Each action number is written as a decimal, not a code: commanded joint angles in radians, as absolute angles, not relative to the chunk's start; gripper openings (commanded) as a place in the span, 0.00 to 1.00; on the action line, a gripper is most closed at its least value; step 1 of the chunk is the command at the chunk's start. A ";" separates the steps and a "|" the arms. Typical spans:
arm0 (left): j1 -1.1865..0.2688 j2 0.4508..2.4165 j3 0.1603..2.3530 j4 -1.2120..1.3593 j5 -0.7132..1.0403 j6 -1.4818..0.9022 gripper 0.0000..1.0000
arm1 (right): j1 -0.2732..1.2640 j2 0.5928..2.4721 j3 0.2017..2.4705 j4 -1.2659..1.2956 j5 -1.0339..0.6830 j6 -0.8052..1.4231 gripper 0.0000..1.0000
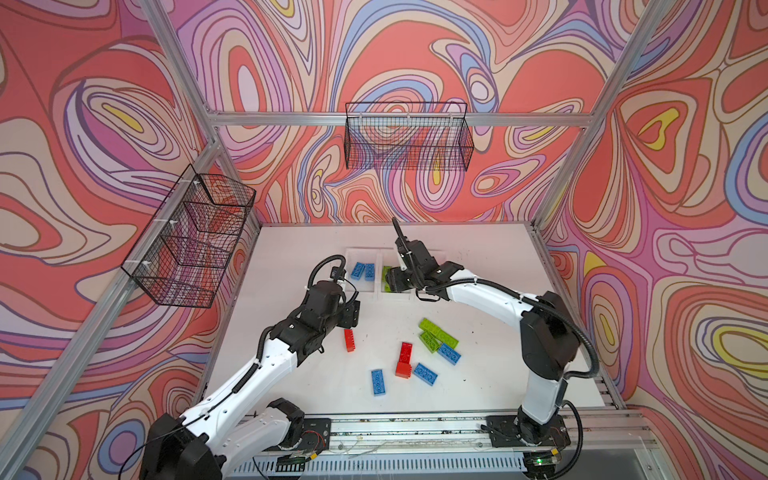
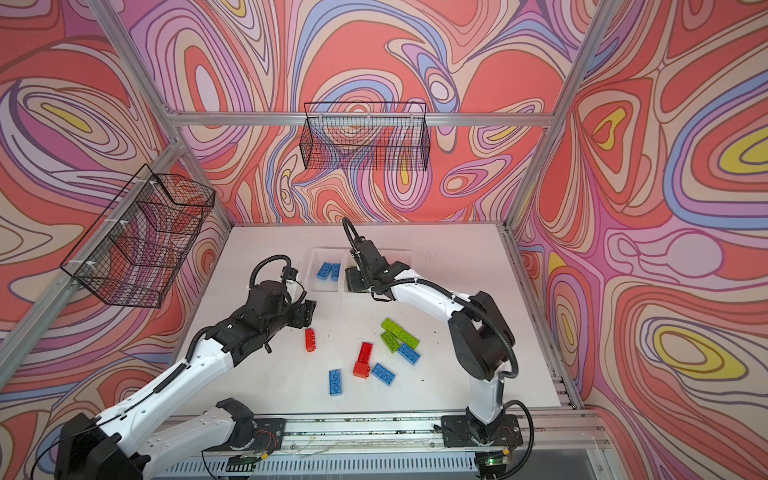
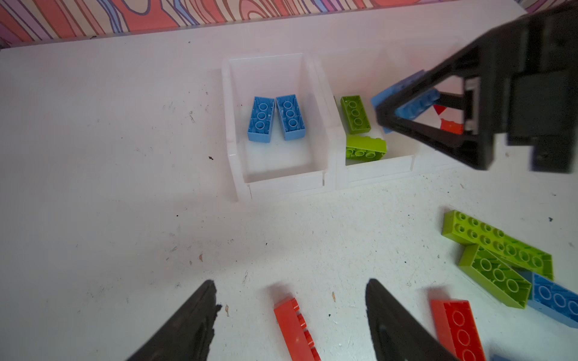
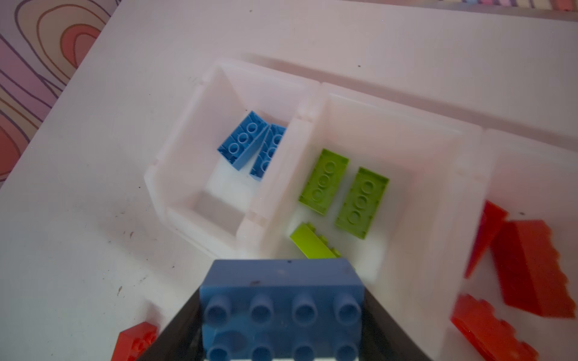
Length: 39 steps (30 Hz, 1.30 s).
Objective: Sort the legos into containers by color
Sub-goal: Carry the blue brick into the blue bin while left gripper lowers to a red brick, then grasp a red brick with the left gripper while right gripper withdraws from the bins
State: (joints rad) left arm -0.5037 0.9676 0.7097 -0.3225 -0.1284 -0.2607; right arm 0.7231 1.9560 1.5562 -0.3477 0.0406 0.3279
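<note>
Right wrist view shows the right gripper [image 4: 281, 334] clamped on a blue brick [image 4: 281, 281] over the green-filled middle bin [image 4: 431, 187], so it should shift squarely above the neighbouring blue bin [image 4: 184, 162] before releasing.

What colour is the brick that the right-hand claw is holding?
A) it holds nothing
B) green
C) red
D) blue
D: the right wrist view shows a blue brick clamped in the right gripper.
</note>
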 commanded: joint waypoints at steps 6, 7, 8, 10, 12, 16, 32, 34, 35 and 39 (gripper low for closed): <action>-0.502 0.913 0.596 -0.397 -0.075 -0.464 0.76 | 0.753 2.168 1.779 -0.281 -0.031 0.309 0.65; -0.501 0.915 0.589 -0.391 -0.075 -0.477 0.75 | 0.754 2.186 1.800 -0.289 -0.034 0.306 0.67; -0.500 0.920 0.584 -0.385 -0.077 -0.490 0.75 | 0.754 2.201 1.820 -0.295 -0.036 0.303 0.70; -0.501 0.938 0.581 -0.378 -0.074 -0.501 0.75 | 0.753 2.216 1.847 -0.312 -0.032 0.295 0.74; -0.500 0.967 0.586 -0.375 -0.067 -0.506 0.75 | 0.753 2.216 1.860 -0.325 -0.023 0.286 0.77; -0.501 1.033 0.593 -0.370 -0.072 -0.521 0.75 | 0.752 2.172 1.826 -0.326 0.030 0.266 0.81; -0.501 1.225 0.586 -0.270 -0.041 -0.580 0.75 | 0.593 1.820 1.427 -0.241 0.128 0.339 0.80; -0.500 1.255 0.590 -0.270 -0.043 -0.581 0.74 | 0.567 1.770 1.369 -0.238 0.137 0.346 0.79; -0.501 1.270 0.595 -0.269 -0.043 -0.581 0.73 | 0.557 1.767 1.348 -0.238 0.140 0.348 0.79; -0.500 1.339 0.617 -0.222 -0.033 -0.568 0.69 | 0.529 1.683 1.279 -0.241 0.160 0.358 0.78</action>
